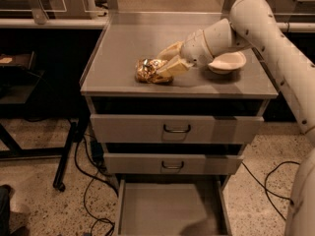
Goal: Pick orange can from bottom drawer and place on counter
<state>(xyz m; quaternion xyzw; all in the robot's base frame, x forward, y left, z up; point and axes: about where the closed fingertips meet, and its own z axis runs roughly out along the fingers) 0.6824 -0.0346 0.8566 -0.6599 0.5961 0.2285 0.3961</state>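
Note:
The orange can [149,70] is a shiny, crumpled golden can lying on its side on the counter [128,38], near the front edge. My gripper [163,60] comes in from the right, its cream fingers [171,67] on either side of the can's right end, still closed on it. The bottom drawer [172,210] is pulled out below and its grey floor is bare.
A white bowl [227,61] sits on the counter just right of my gripper, under my arm [266,28]. Two closed drawers with handles [176,129] lie above the open one. Cables [93,191] run over the floor; a dark table stands at left.

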